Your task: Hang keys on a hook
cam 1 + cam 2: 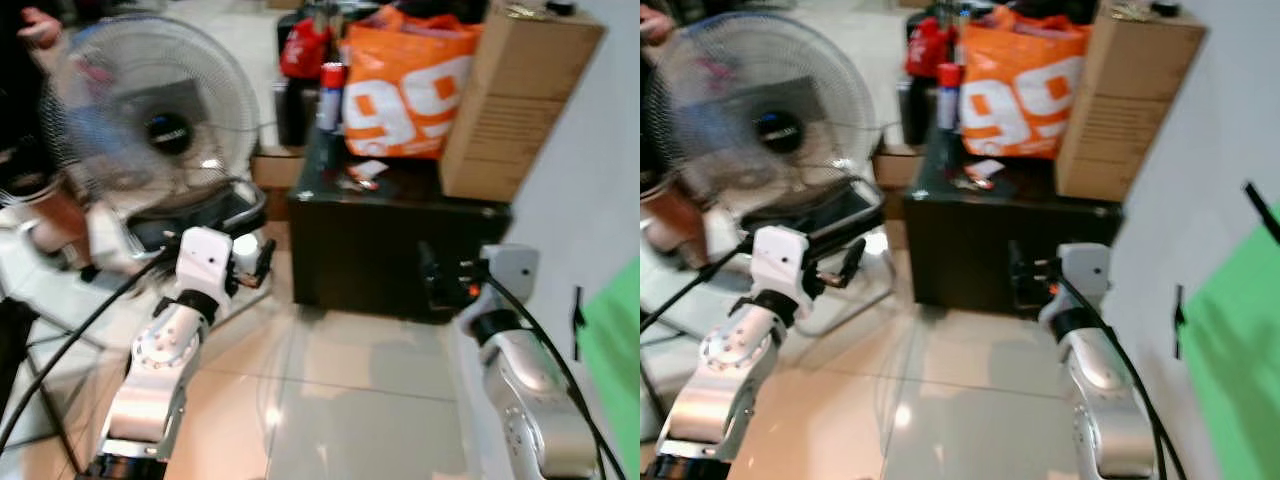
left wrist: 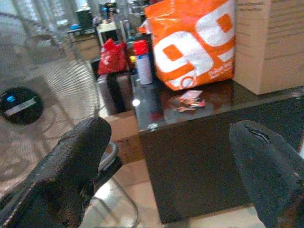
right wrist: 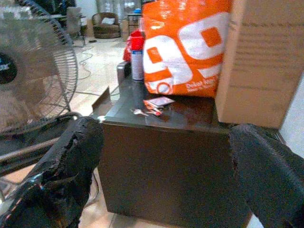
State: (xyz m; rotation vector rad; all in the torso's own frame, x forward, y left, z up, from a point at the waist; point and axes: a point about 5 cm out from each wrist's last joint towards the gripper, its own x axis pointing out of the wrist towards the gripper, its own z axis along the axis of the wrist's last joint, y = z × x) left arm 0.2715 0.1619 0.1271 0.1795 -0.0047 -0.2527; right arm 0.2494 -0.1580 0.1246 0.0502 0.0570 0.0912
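- The keys (image 3: 144,112) lie flat on the dark counter (image 3: 180,156), near its front edge, just in front of the orange bag (image 3: 187,47) and touching or just beside a small red and white card (image 3: 159,101). Nothing holds them yet, so the pick-up step looks not yet begun.
- The right hand (image 3: 166,175) is raised in front of the counter's face with its two black fingers (image 3: 71,166) spread wide and empty. It points at the counter, and the keys sit between the fingers in its wrist view, which suggests it is lined up for a reach.
- The left hand (image 2: 171,175) is also lifted, open and empty, further to the robot's left and near the big standing fan (image 1: 150,110).
- The cardboard box (image 1: 515,100) stands on the counter to the right of the bag, against the white wall. A red and white spray can (image 3: 137,58) stands to the bag's left.
- The head views are blurred: there the keys are only a small smudge by the card (image 1: 366,172), while both wrist views show them clearly as a metal bunch.
- The head views alone give the layout of both arms, the tiled floor (image 1: 350,410) and a person's legs (image 1: 50,215) behind the fan.
- I cannot make out a hook; a dark mark (image 1: 1178,318) on the wall to the right is too blurred to name.
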